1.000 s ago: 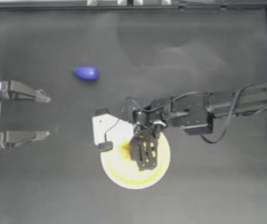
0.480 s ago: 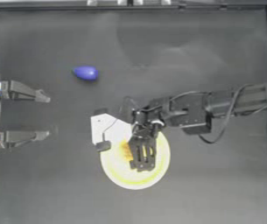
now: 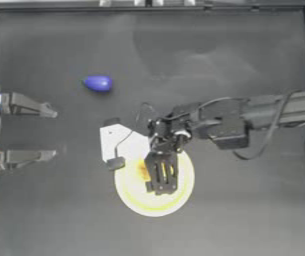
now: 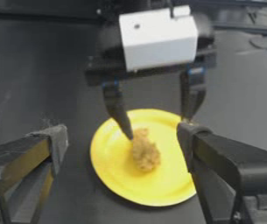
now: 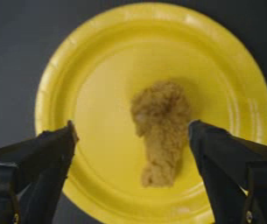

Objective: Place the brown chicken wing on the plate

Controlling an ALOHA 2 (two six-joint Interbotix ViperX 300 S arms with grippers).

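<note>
The brown chicken wing (image 5: pixel 159 127), a lumpy orange-brown piece, lies on the yellow plate (image 5: pixel 112 65) near its middle. My right gripper (image 5: pixel 132 127) hangs over the plate, open, one finger on each side of the wing and neither touching it. From the left wrist view the wing (image 4: pixel 144 151) rests free on the plate (image 4: pixel 159 188) below the right gripper (image 4: pixel 157 124). In the top view the right gripper (image 3: pixel 161 182) covers most of the wing (image 3: pixel 143 172) on the plate (image 3: pixel 181 195). My left gripper (image 3: pixel 48 132) is parked open at the left edge.
A small blue rounded object (image 3: pixel 98 83) lies on the dark table, up and to the left of the plate. The right arm and its cables stretch in from the right side across the middle of the table.
The right gripper has stayed over the plate with hardly any movement. A strip of the wing now shows beside its fingers. The left arm has not moved.
</note>
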